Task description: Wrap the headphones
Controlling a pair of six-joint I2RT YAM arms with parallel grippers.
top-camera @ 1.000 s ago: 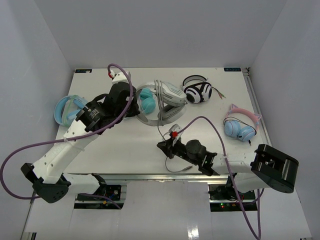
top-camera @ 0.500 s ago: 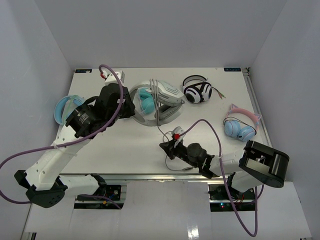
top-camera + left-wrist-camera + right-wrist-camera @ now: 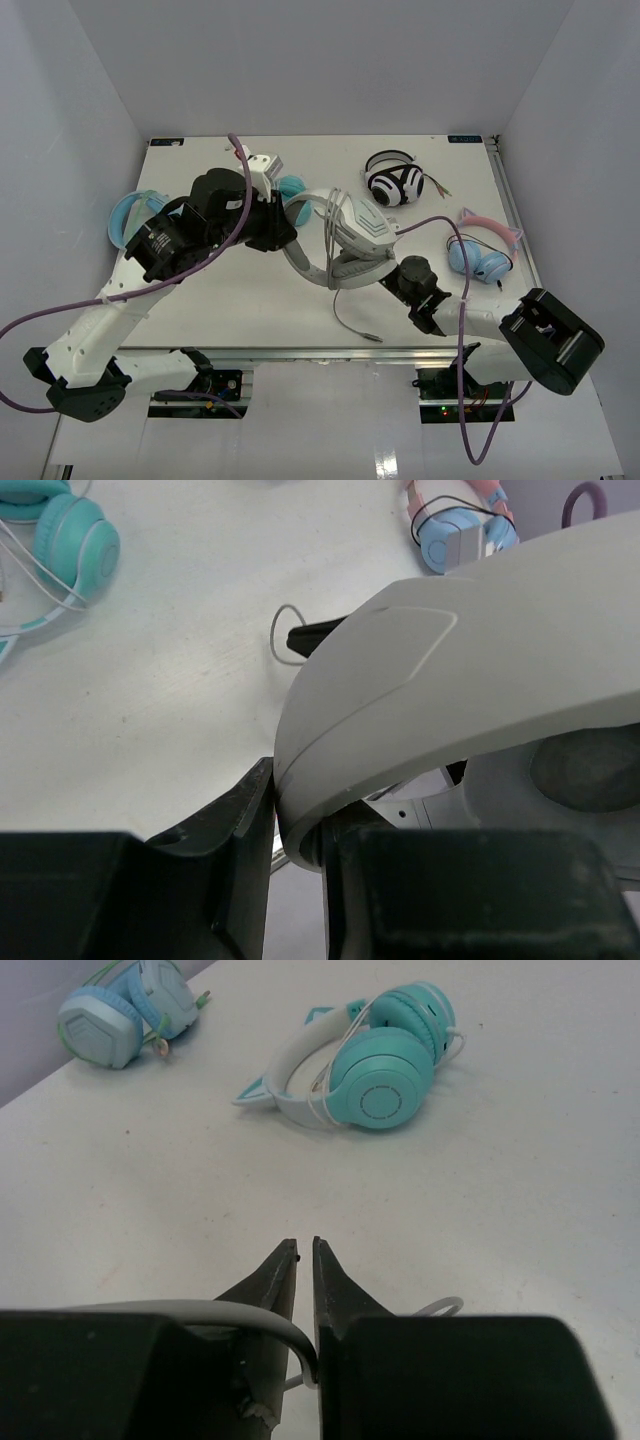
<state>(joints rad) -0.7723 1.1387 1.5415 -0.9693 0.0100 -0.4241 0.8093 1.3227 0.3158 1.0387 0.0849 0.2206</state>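
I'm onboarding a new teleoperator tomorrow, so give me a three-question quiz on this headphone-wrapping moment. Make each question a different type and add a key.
1. True or false: the left gripper is clamped on the grey headphones.
2. What is pinched between the jaws of the right gripper? A) an ear pad B) the thin grey cable C) nothing
3. How many other headsets lie on the table?

Key: 1 true. 2 B. 3 four: the black-and-white pair, the pink-eared blue pair, the teal pair and the light blue pair.
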